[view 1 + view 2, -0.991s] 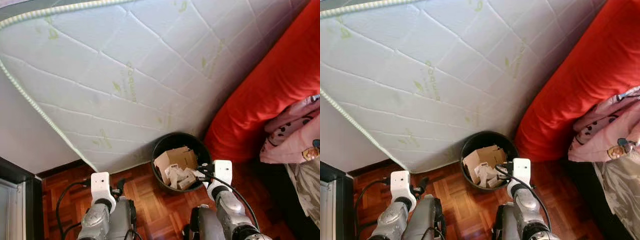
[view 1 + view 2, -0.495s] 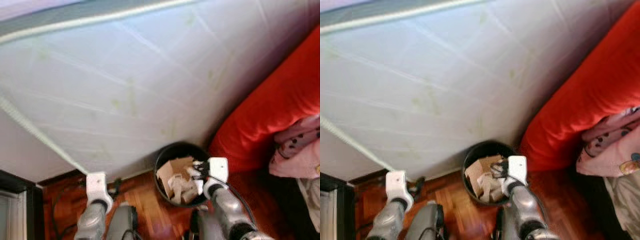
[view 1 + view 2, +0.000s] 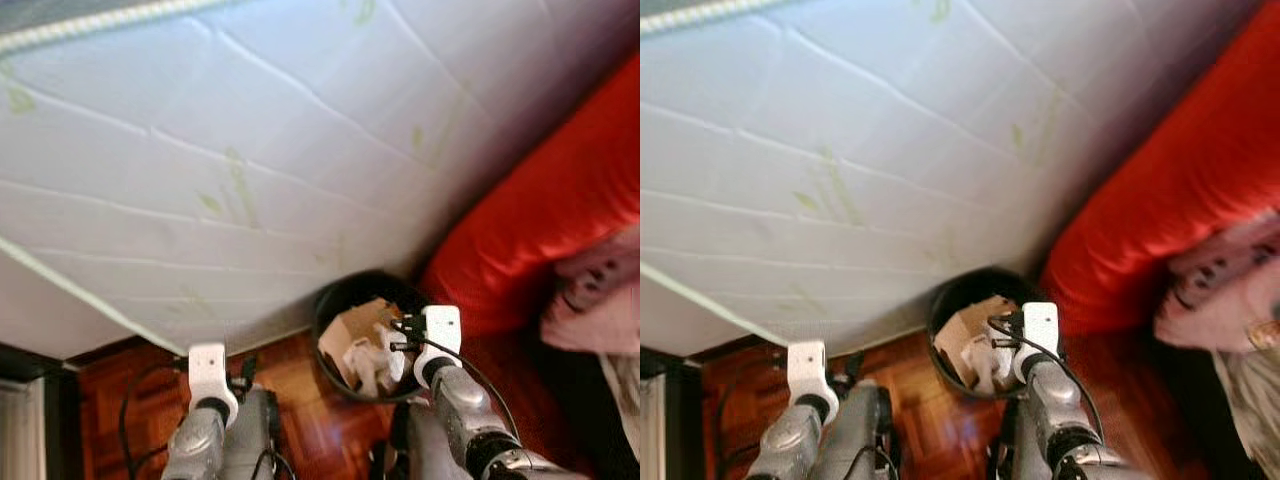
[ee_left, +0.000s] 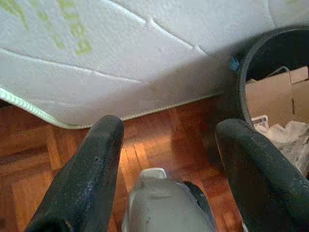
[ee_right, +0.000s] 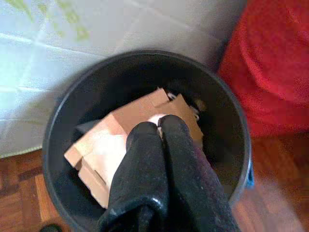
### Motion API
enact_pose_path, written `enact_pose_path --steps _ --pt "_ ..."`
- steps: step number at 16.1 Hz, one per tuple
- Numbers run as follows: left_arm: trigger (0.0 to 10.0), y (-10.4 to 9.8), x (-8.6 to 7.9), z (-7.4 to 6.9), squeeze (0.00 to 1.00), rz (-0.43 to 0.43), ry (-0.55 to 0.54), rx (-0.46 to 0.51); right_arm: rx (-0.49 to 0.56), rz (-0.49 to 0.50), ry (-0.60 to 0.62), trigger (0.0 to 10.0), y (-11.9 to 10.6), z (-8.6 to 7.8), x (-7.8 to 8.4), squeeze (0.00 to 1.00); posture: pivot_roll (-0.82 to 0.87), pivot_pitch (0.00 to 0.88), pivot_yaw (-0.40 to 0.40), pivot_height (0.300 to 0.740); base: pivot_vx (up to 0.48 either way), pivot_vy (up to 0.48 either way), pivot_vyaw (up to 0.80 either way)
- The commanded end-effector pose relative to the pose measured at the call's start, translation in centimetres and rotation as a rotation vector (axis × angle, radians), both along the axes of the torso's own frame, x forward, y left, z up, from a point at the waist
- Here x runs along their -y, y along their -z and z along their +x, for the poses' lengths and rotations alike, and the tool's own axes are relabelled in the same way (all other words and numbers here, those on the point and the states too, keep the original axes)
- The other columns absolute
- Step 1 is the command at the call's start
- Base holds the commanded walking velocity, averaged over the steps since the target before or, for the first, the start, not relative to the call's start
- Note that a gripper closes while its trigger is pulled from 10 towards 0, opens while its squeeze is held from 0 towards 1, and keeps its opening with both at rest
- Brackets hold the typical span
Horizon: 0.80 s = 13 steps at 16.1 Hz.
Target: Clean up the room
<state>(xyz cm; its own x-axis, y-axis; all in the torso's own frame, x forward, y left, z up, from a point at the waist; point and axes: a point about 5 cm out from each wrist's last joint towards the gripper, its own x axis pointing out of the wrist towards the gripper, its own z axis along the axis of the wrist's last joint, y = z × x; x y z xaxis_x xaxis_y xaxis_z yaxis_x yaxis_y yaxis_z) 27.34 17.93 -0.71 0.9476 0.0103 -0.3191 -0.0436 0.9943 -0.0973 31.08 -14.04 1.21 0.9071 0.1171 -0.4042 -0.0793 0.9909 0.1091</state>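
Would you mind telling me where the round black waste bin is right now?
The round black waste bin stands on the parquet floor ahead of the robot's right arm, between the leaning white mattress and the red cushion.

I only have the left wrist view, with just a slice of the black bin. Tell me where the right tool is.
Observer: The right tool hangs directly over the black bin, above the cardboard box inside it.
Operator: Report its fingers.
Observer: They are pressed shut together. I cannot tell whether they pinch anything.
Operator: Say what lies beyond the bin.
Observer: A big red cushion lies to the bin's right, with pink patterned cloth beside it.
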Motion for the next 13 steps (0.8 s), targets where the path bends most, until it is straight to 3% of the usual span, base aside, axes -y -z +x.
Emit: enact_pose_path --steps 1,13 --pt "10.0 0.8 -0.5 -1.0 0.00 0.005 -0.012 -0.031 -0.039 0.008 -0.004 10.0 0.6 -0.4 -0.5 0.00 0.15 0.346 0.016 0.618 0.000 0.000 0.00" --pt "10.0 1.1 -0.5 -1.5 0.00 0.008 -0.001 -0.034 0.019 -0.031 0.087 10.0 -1.2 1.2 0.5 0.00 0.17 0.370 0.023 0.618 0.000 0.000 0.00"
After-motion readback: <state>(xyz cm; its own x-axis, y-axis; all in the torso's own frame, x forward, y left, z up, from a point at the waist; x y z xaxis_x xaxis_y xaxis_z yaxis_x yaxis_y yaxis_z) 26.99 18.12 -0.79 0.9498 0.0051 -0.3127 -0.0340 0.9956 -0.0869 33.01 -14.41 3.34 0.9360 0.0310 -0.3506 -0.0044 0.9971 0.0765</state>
